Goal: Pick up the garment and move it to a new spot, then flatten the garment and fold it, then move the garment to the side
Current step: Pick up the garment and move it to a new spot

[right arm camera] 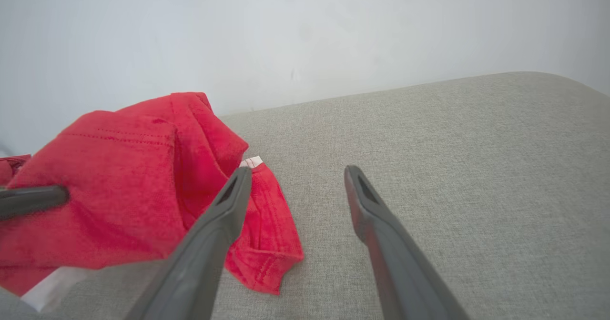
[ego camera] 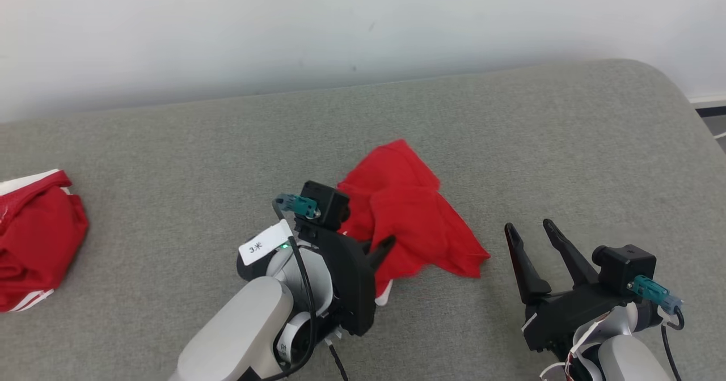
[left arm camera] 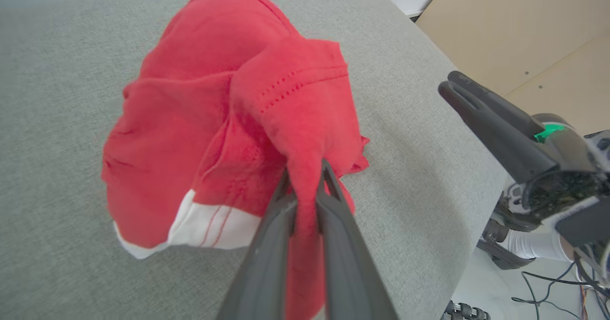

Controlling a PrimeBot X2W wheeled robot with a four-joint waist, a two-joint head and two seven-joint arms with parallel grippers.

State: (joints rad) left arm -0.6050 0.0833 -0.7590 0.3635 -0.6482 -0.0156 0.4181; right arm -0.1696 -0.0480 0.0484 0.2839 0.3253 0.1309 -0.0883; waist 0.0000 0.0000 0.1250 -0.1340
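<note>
A grey woven upholstered surface (ego camera: 510, 143) is spreading across the scene, with a plain white wall (ego camera: 283, 24) standing behind its far edge. A crumpled red cotton garment with a white hem band (ego camera: 408, 211) is lying near the middle of this surface. A second bunched red garment with white stripes (ego camera: 34, 239) is resting at the far left, well apart from the first. The left gripper (left arm camera: 306, 179) is reaching in from the near left and is pinching a gathered fold of the central garment, its fingers nearly together on the cloth. The right gripper (ego camera: 530, 228) is waiting just right of the garment, its fingers spread wide and gripping nothing. A small white paper label (ego camera: 265, 242) is sticking out from the left wrist.
</note>
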